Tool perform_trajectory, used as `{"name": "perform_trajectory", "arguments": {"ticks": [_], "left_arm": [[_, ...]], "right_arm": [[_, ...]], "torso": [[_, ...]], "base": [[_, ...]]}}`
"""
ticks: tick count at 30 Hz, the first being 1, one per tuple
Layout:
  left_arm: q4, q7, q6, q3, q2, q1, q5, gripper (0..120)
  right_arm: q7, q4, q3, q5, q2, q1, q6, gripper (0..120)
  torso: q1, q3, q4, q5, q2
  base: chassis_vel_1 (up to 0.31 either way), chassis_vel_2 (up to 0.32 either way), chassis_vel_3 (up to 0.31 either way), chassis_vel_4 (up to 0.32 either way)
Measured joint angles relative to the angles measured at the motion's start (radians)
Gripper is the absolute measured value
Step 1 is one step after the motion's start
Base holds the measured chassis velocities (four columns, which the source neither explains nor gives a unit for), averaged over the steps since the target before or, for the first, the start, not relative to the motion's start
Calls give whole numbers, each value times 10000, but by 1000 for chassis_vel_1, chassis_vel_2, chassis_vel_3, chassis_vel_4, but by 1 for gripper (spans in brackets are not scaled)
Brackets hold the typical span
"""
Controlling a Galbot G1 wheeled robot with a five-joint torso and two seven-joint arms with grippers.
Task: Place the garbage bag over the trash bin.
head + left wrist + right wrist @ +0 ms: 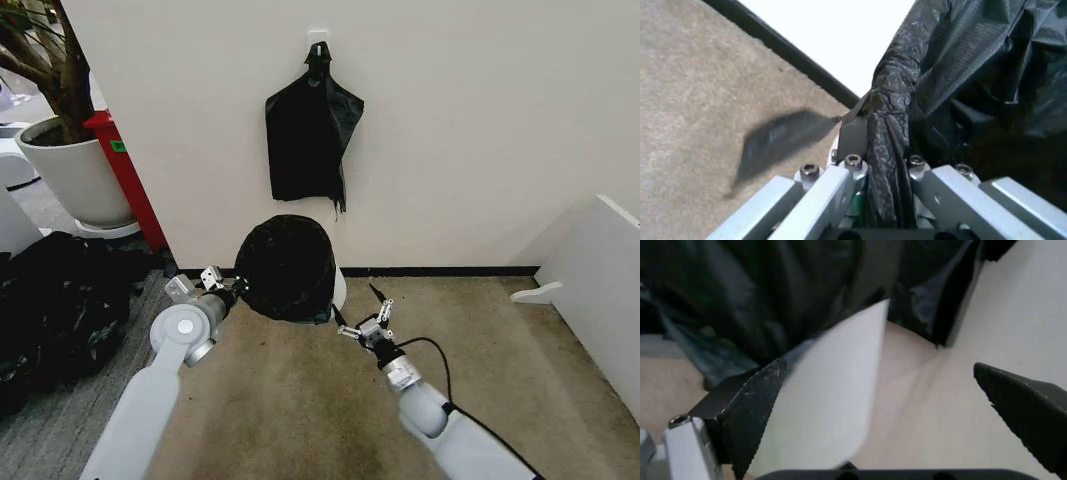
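On the floor by the wall, the garbage bag [285,265] drapes over the trash bin [340,287]. The left gripper [236,290] pinches the bag's edge, likely to stretch it down; the right gripper [368,318], spread and empty, hangs just beside the bin.

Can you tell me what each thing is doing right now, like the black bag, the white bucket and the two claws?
Garbage bag: draped over the bucket's top, one edge pinched by the left claw.
Trash bin: upright on the carpet, mostly covered by the bag.
Left claw: shut on the bag's bunched edge.
Right claw: open, beside the bin, holding nothing.
Bundle of bags: hanging from a wall hook.
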Motion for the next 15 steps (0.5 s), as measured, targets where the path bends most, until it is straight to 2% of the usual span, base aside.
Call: {"name": "perform_trajectory", "arguments": {"ticks": [5,7,12,15], "left_arm": [[38,-43,242,633,-47,264,713,1],[81,-84,263,860,-158,440,1402,1],[203,-173,295,1069,-356,631,2431,1],[269,-349,516,1171,-479,690,2552,1]], "right_arm": [[2405,544,515,235,187,-56,-1946,100],[3329,1039,520,704,350,-30,-2755,100],[3468,1377,458,337,449,-70,-2724,100],[3468,1460,305,146,502,-153,-2653,100]], "torso": [[0,0,-2,-1,0],[0,0,-2,-1,0],[0,0,3,0,0],[0,0,0,-1,0]], "base": [[0,0,0,0],[0,0,0,0],[0,0,0,0],[0,0,0,0]]}}
